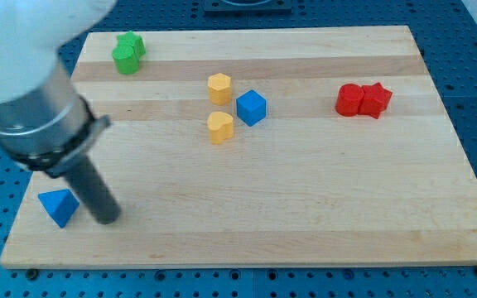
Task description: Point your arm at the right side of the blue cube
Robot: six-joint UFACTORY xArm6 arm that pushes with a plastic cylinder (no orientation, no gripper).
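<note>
Rod w/ my tip (108, 220) sits far to the view's left of the blue cube (252, 108), near the board's (305, 215) bottom-left corner. No pincer on this arm, just the plain dark rod, so nothing released, clenched or grasping. Tip is just beside a blue triangular block (58, 206), on that block's right; can't tell if they touch. Both are well apart from the blue cube, down and left of it.

Green blocks: two, a pair touching, one (126, 60) in front, the other (132, 43) behind, far up-left of the blue cube near the board's top-left corner; exact shapes unclear.

Yellow hexagonal block (219, 88) is just left of the blue cube and a bit higher, near but apart. Yellow heart-like block (220, 127) is just left and lower than the cube, also near.

Blue cube itself stands a bit above and left of board centre, its right side facing bare wood.

Red blocks: a rounded one (349, 99) and a star-like one (376, 100), touching each other, well to the cube's right at about the same height.
</note>
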